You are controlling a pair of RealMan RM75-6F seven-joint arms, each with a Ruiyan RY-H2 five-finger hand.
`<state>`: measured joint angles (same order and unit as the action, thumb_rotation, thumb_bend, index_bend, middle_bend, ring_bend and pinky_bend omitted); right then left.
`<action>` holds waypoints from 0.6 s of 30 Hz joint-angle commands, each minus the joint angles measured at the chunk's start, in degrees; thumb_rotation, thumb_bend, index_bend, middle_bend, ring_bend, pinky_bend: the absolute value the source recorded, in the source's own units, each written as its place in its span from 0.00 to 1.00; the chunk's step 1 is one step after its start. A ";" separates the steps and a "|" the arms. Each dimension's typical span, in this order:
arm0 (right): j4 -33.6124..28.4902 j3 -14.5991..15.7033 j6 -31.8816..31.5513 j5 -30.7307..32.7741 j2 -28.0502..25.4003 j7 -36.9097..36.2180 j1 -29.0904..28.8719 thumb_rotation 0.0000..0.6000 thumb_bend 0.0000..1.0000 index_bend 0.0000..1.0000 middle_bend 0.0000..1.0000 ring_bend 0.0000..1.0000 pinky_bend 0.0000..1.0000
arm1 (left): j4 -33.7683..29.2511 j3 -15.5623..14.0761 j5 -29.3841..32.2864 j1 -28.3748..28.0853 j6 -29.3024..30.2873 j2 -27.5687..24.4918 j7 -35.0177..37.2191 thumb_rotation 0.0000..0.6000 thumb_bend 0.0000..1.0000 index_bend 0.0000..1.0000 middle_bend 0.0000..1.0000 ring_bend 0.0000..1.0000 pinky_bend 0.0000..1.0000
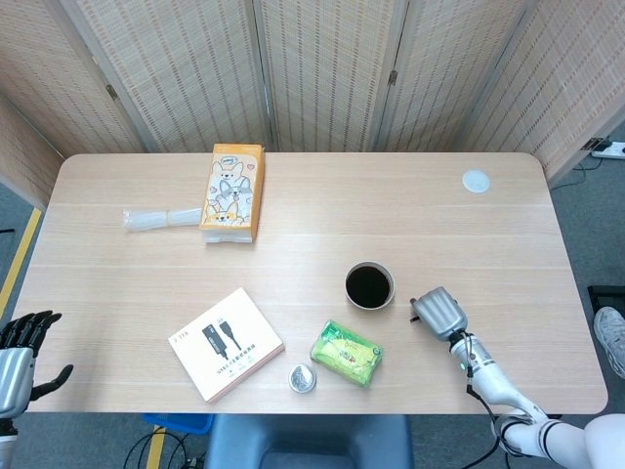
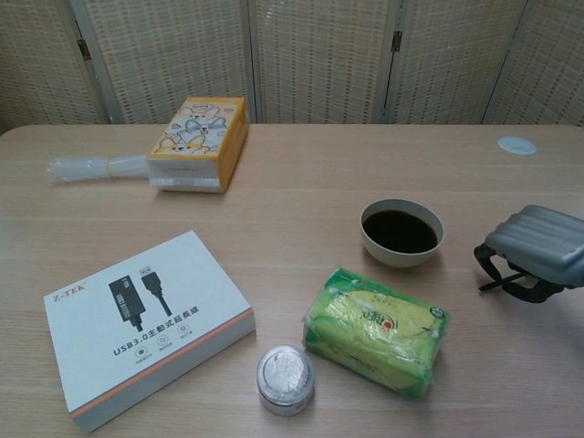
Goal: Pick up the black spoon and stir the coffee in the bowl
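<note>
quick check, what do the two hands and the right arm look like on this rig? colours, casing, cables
Right hand: ribbed silver-grey back shell over black fingers. Its forearm is slim, white and silver, with a small green light and a thin dark cable alongside. Left hand: silver-grey wrist casing, black fingers.

White box (image 2: 146,324), front-left of table: "Z-TEK" in red at the corner, "USB3.0" + Chinese chars under a cable pic. Other packs' print unreadable.
</note>
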<state>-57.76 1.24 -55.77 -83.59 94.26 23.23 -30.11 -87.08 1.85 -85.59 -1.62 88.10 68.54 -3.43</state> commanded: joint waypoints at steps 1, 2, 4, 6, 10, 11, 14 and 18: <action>-1.58 0.27 -1.67 -1.40 -1.78 -1.97 0.25 1.00 0.51 0.64 1.00 1.00 1.00 | -0.28 0.05 -0.12 0.00 0.15 -0.17 -0.16 1.00 0.26 0.21 0.19 0.15 0.17; -2.36 0.31 -2.20 -1.80 -2.43 -2.64 0.31 1.00 0.51 0.64 1.00 1.00 1.00 | -0.40 0.04 -0.17 0.02 0.22 -0.25 -0.24 1.00 0.26 0.21 0.19 0.15 0.17; -4.92 0.18 -3.62 -2.51 -4.35 -4.81 0.54 1.00 0.51 0.65 1.00 1.00 1.00 | -0.64 0.04 -0.24 0.11 0.41 -0.43 -0.35 1.00 0.26 0.21 0.19 0.15 0.17; -7.77 -0.21 -4.84 -2.89 -6.29 -7.53 0.72 1.00 0.51 0.66 1.00 1.00 1.00 | -0.81 0.07 -0.24 0.14 0.49 -0.56 -0.49 1.00 0.26 0.21 0.19 0.15 0.17; -13.16 -1.44 -6.97 -4.07 -9.93 -14.29 0.38 1.00 0.52 0.67 1.00 1.00 1.00 | -1.37 0.08 -0.34 0.11 0.53 -0.77 -0.89 1.00 0.26 0.21 0.19 0.15 0.17; -14.28 -1.95 -7.41 -4.31 -10.56 -16.28 0.13 1.00 0.52 0.67 1.00 1.00 1.00 | -1.55 0.08 -0.46 0.08 0.58 -0.81 -1.02 1.00 0.26 0.21 0.19 0.15 0.17; -16.02 -3.33 -8.05 -4.66 -11.22 -21.78 -0.70 1.00 0.52 0.67 1.00 1.00 1.00 | -1.95 0.05 -0.71 0.07 0.72 -0.96 -1.25 1.00 0.26 0.21 0.19 0.15 0.17; -17.40 -5.09 -7.84 -4.35 -11.17 -29.89 -1.90 1.00 0.52 0.67 1.00 1.00 1.00 | -2.23 0.08 -0.57 0.31 1.03 -1.40 -1.36 1.00 0.26 0.21 0.19 0.15 0.17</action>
<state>-73.42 -2.24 -63.18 -87.75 83.75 -2.06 -30.98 -89.29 1.92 -86.20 -1.34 89.10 67.17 -4.78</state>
